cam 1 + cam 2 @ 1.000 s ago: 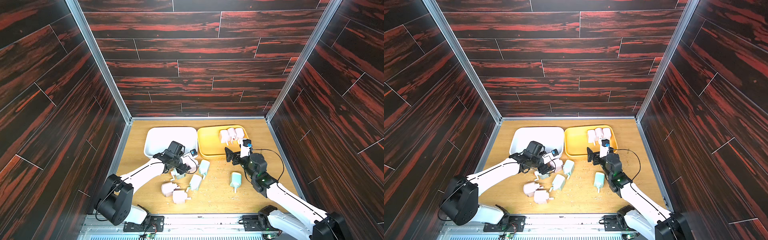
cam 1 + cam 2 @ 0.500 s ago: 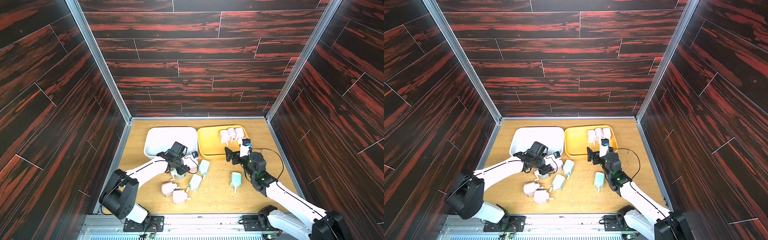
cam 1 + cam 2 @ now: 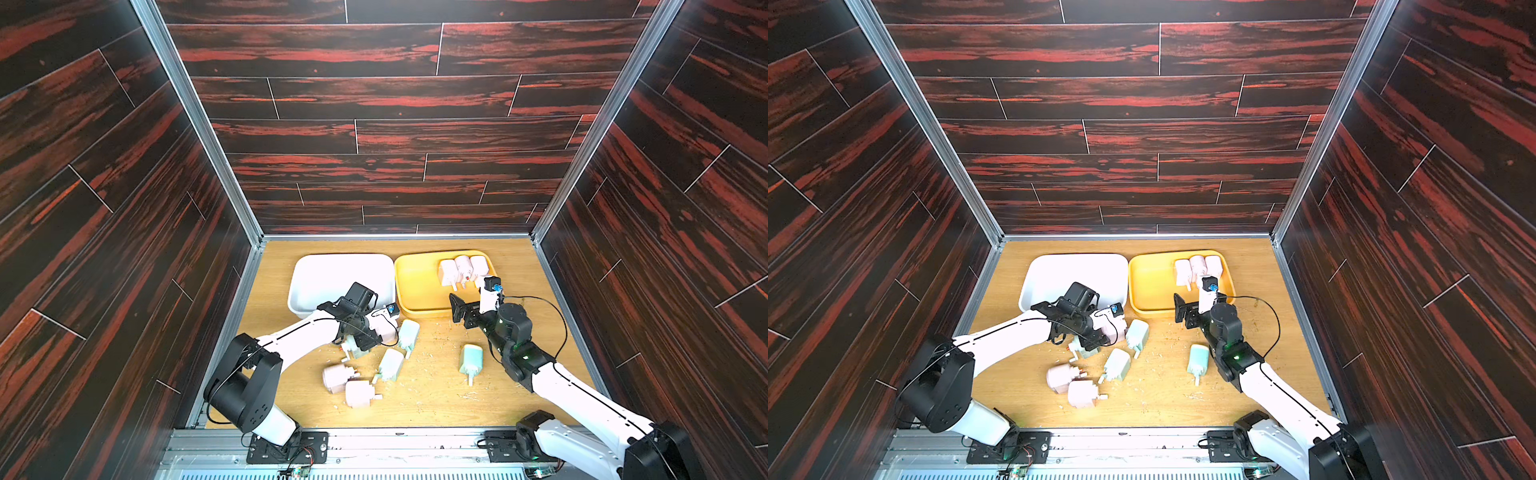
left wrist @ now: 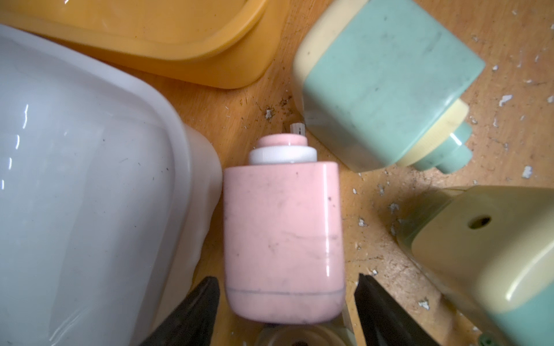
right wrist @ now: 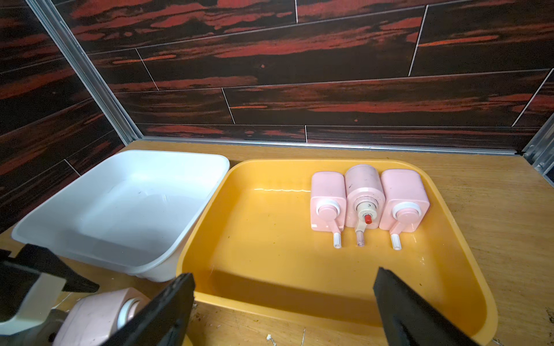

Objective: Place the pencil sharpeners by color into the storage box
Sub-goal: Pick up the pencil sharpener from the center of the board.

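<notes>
Left gripper (image 4: 286, 311) straddles pink sharpener (image 4: 283, 236) lower centre of wrist frame, jaws apart, not clamped; close squarely mid-body, lift clear of white bin (image 4: 75, 185). Right gripper (image 5: 283, 308) wide open, empty, near yellow tray (image 5: 269, 239) holding 3 pinks

**Looks like a lab test booth, not anybody's home**

Wood-look panels (image 3: 374, 104) box in a small wooden table (image 3: 436, 399) on three sides, held by metal corner rails (image 3: 199, 124), and two robot arms are bolted to a metal rail (image 3: 395, 444) along the near edge.
</notes>
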Robot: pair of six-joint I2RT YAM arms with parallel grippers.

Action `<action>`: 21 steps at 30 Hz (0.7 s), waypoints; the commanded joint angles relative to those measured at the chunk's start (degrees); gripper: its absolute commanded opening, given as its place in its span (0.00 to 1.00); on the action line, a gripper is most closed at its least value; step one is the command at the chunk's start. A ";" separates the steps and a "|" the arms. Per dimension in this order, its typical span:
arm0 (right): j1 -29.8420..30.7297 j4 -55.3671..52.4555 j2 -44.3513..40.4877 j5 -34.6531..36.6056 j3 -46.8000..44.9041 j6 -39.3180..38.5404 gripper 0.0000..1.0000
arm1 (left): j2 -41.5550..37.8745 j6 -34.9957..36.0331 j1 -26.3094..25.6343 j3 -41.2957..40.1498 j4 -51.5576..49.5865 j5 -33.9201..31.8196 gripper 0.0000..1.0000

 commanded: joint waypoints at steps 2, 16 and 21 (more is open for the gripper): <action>-0.15 -0.35 0.29 -0.02 1.28 -0.28 0.98 | 0.04 0.27 -0.22 0.74 0.03 1.02 0.78; -0.15 -0.70 0.52 -0.37 1.58 -0.25 0.98 | 1.65 -0.28 -0.22 1.00 1.99 1.66 0.68; -0.15 -1.23 1.14 -2.13 2.14 -1.01 0.98 | 1.79 -0.04 -0.22 1.62 0.56 0.51 0.56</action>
